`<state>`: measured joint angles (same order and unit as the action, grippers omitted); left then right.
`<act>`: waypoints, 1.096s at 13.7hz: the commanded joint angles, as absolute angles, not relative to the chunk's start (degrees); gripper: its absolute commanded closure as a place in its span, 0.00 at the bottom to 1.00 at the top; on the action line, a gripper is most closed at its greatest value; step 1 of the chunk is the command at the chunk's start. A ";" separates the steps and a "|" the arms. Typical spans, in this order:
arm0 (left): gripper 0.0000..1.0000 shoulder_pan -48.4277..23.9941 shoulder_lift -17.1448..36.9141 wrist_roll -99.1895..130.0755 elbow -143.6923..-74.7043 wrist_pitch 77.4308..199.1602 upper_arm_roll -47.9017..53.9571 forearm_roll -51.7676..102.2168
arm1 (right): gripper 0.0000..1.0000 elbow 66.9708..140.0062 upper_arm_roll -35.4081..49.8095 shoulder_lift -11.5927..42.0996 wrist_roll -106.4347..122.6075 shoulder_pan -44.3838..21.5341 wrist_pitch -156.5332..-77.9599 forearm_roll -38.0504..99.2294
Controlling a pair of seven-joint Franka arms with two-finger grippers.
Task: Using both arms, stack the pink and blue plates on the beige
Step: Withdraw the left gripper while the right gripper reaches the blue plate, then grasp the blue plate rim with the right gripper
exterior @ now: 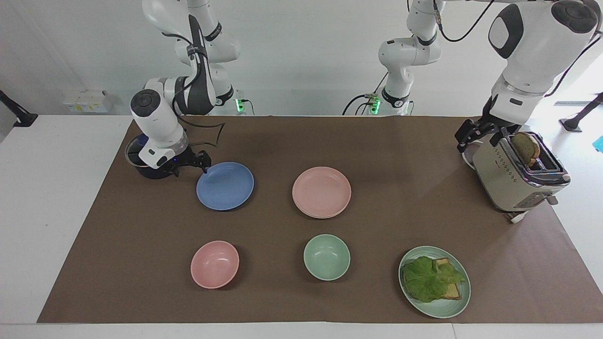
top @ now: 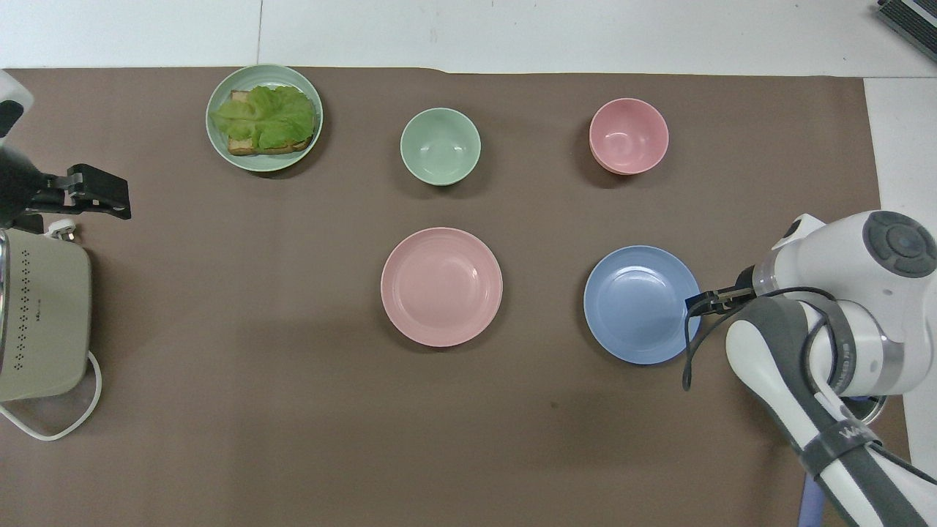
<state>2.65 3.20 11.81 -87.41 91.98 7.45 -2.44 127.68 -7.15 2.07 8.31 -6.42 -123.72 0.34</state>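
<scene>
Blue plate (exterior: 225, 185), round, shallow, matte

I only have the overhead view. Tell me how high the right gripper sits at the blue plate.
Observer: The right gripper is low and open, one fingertip at the blue plate's rim beside the pot. I cannot tell if it touches.
Operator: Report what lies under the pink plate.
Observer: A beige plate's rim shows beneath the pink plate.
Operator: Check the toaster's slots.
Observer: One toast slice stands in the toaster. The left gripper hangs open over its end.
</scene>
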 commanded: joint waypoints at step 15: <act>0.00 2.72 1.05 11.34 -87.63 90.70 7.65 -2.90 | 1.00 130.52 -6.94 5.89 11.87 -5.45 -127.88 4.22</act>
